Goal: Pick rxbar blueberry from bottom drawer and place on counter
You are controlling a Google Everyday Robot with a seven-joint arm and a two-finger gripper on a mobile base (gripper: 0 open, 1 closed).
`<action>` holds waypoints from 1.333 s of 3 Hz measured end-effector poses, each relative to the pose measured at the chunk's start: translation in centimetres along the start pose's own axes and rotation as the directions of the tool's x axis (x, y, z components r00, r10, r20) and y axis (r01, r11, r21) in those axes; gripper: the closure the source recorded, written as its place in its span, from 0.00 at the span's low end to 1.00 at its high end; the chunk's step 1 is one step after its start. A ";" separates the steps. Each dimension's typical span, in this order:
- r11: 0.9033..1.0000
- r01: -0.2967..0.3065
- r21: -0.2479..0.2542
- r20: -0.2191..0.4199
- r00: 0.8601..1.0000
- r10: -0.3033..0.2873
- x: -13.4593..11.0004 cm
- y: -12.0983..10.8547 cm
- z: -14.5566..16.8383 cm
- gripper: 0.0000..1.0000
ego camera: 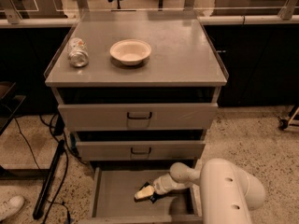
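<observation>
The bottom drawer (114, 192) is pulled open below the two upper drawers. My gripper (143, 193) reaches into it from the right, low over the grey floor. A dark flat thing, the rxbar blueberry (152, 198), shows just under and behind the gripper's pale tips, mostly hidden by them. The counter (182, 55) is the grey cabinet top above.
A crushed silver can (77, 52) and a pale bowl (131, 51) sit on the left half of the counter. My white arm (229, 190) fills the lower right. A black cable and stand (49, 181) lie on the floor at left.
</observation>
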State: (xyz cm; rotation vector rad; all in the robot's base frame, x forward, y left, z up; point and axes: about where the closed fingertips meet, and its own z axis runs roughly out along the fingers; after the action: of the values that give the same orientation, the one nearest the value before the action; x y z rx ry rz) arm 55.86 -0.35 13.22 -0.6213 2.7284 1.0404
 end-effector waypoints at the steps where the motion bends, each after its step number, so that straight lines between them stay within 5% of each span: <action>1: 1.000 0.000 0.000 0.000 1.000 0.000 0.0 0.0 0.0 0.39; 3: 1.000 0.000 0.000 0.000 1.000 0.000 0.0 0.0 0.0 0.94; 4: 1.000 0.000 0.000 0.000 1.000 0.000 0.0 0.0 0.0 1.00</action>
State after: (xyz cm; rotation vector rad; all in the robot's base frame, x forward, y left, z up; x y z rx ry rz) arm 55.85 -0.34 13.21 -0.6214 2.7285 1.0406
